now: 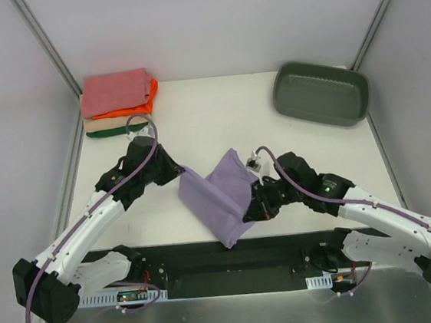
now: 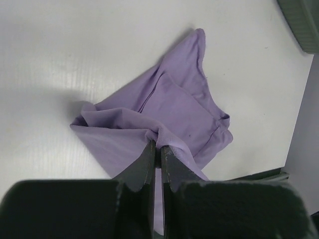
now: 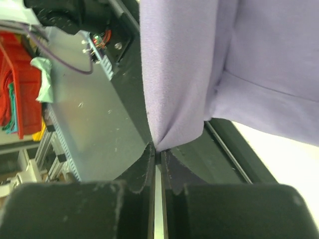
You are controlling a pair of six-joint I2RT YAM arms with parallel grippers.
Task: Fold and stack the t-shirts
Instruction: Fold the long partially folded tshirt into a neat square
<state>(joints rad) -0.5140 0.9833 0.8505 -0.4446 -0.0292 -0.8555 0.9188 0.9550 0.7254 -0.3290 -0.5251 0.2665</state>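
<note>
Top external view: a grey-green tub (image 1: 320, 92) sits at the far right of the white desk (image 1: 219, 122), open side up, and its rim, inner walls and floor show. At the far left lies a stack of folded t-shirts (image 1: 119, 102). The salmon-pink t-shirt (image 1: 114, 91) is on top, the orange t-shirt (image 1: 150, 100) is under it, then the tan t-shirt (image 1: 107, 123) and the dark green t-shirt (image 1: 106, 132) at the bottom.

The lavender t-shirt (image 1: 222, 191) is bunched and part-folded in the near middle of the desk, well apart from both tub and stack. Its near corner reaches over the black base plate (image 1: 210, 258).

The left end effector (image 2: 157, 149) is pinched tight on a gathered fold at the shirt's left side. The right end effector (image 3: 157, 152) is clamped narrowly on a cloth edge at its right side, with the fabric hanging above the fingers.

The left arm (image 1: 98, 216) lies between the lavender shirt and the stack. Its purple cable (image 1: 147, 122) loops just beside the stack's near edge.
</note>
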